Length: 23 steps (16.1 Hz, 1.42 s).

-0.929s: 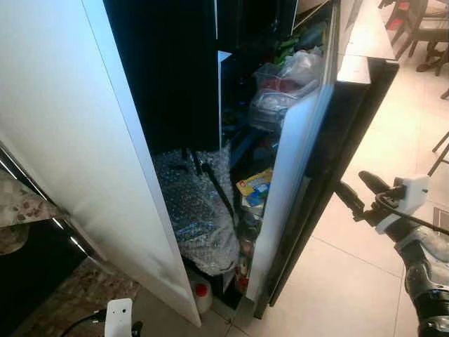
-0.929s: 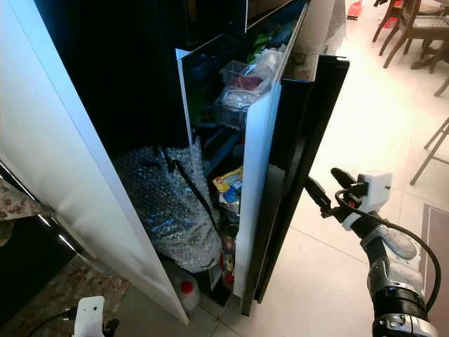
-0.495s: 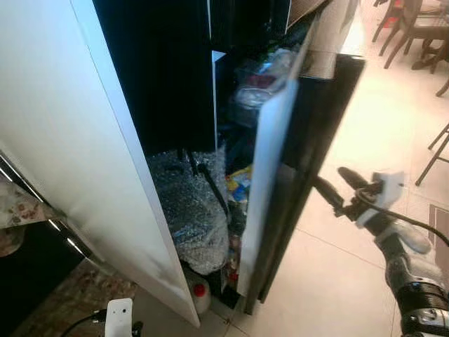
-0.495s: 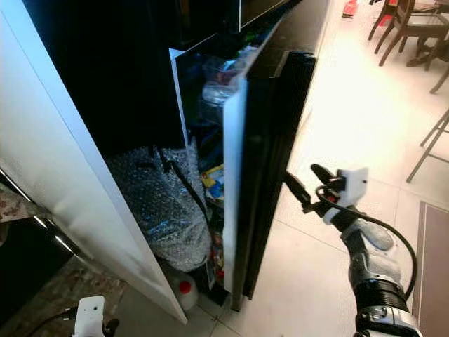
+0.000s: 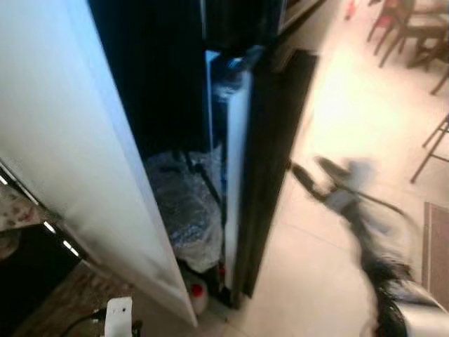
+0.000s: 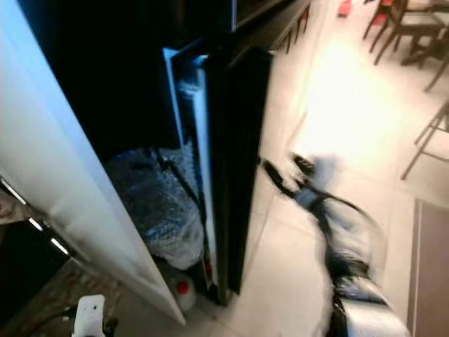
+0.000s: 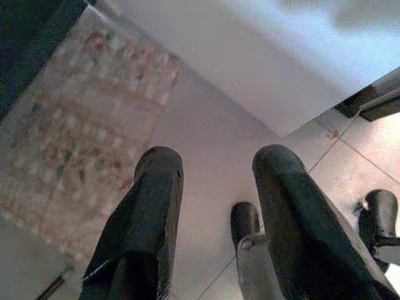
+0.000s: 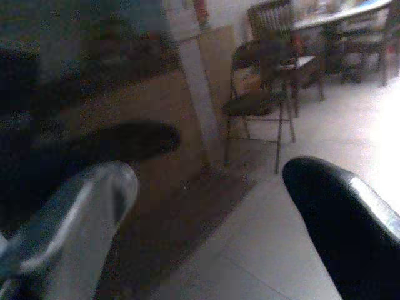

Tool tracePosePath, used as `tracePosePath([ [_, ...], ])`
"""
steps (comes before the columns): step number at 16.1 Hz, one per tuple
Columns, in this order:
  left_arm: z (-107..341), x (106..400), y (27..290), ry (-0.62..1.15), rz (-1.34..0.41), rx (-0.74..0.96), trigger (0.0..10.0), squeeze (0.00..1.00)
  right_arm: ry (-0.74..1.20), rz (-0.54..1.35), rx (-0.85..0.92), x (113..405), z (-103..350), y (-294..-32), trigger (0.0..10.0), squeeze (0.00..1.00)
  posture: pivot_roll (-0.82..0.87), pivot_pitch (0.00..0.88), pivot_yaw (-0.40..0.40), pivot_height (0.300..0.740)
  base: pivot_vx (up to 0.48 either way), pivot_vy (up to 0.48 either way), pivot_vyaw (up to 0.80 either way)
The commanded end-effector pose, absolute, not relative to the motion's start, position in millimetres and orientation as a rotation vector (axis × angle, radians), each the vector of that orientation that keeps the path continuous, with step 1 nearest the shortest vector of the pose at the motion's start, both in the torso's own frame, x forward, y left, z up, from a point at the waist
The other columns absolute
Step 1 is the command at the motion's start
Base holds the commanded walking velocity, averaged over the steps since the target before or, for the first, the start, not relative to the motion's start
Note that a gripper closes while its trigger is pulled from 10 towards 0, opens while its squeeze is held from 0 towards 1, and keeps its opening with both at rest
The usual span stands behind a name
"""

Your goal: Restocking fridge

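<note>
Your right gripper (image 5: 312, 179) sits blurred at centre right of the head view, fingers spread and holding nothing, tips just beside the outer face of the black fridge door (image 5: 270, 140). Judging by that placement, you are pushing the door shut with the fingertips, not gripping it, and the door stands nearly edge-on with only a narrow gap open. Beside the fridge, centre frame, you can see a bubble-wrapped bundle (image 5: 186, 210) on the floor and a red-capped bottle (image 5: 198, 293) at the lower edge; the bundle stands clear of the door's path. A white door (image 5: 77, 161) fills the left of the frame, open wide. Your left gripper (image 7: 212, 219) hangs idle, fingers apart, above pale floor and a patterned rug (image 7: 81, 125). Chairs (image 5: 407, 31) stand at upper right, well apart from your arm.
</note>
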<state>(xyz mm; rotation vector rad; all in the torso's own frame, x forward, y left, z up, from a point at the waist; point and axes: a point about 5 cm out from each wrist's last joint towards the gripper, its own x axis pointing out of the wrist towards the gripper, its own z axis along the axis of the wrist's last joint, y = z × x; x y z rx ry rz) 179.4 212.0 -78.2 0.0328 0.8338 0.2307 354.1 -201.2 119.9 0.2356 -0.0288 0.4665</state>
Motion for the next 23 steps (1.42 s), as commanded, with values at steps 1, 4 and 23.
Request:
tracePosePath([
  [1,-80,175,215,0.852,0.244,0.039,10.0,0.00,-0.045,0.462,0.220,363,129,-191,10.0,0.00,-0.04,0.000,0.032,0.740,0.000,0.000,0.00],
  [4,-79,175,218,0.847,0.249,0.044,10.0,0.00,-0.071,0.467,0.251,375,143,-176,10.0,0.00,-0.03,0.000,0.034,0.740,0.000,0.000,0.00],
  [23,-80,174,219,0.852,0.258,0.039,10.0,0.00,-0.023,0.587,0.261,387,151,-128,10.0,0.00,-0.01,0.000,0.028,0.740,0.000,0.000,0.00],
])
